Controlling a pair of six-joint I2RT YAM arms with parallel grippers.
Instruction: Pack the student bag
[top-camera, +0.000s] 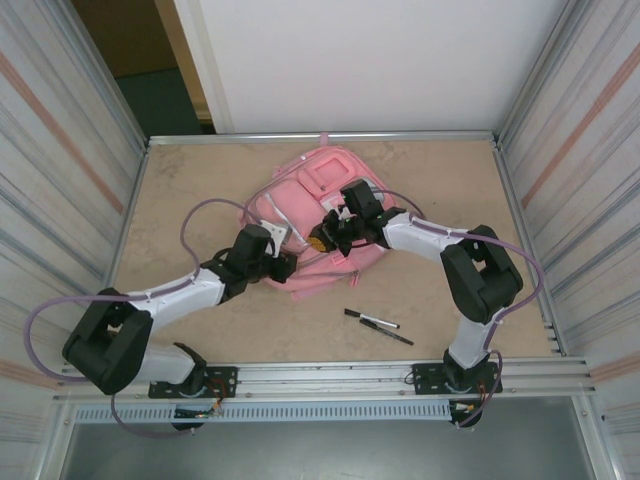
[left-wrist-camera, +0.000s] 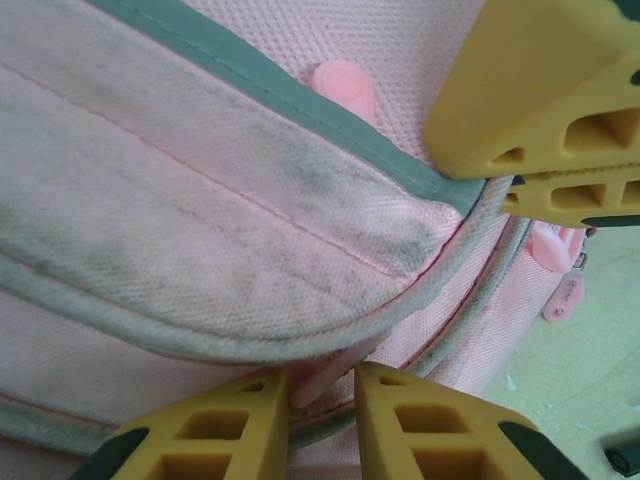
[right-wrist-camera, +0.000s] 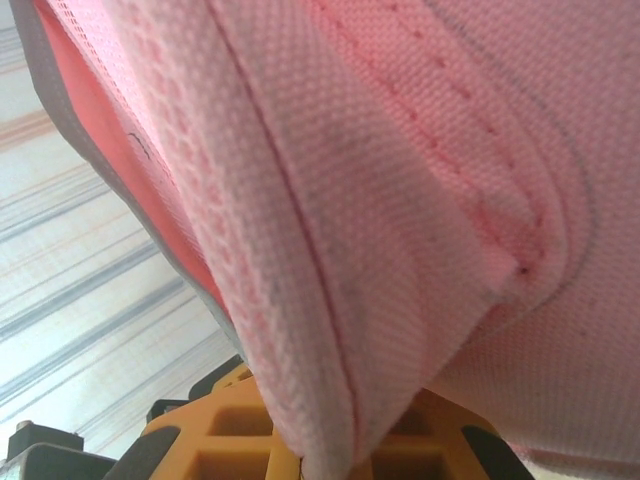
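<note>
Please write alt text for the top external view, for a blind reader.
A pink student bag lies mid-table with both robot arms reaching onto it: left gripper at its near edge, right gripper on its middle. Two black pens lie on the table beside the right arm.

Two loose items sat on the beige table (top-camera: 180, 180), front right: a black marker (top-camera: 372, 320) with a pale band and a thinner black pen (top-camera: 390, 336) just beside it, roughly parallel. Striped walls (top-camera: 60, 150) flanked both sides, white panel (top-camera: 380, 60) stood behind, aluminium rail (top-camera: 330, 375) ran along near edge.
</note>
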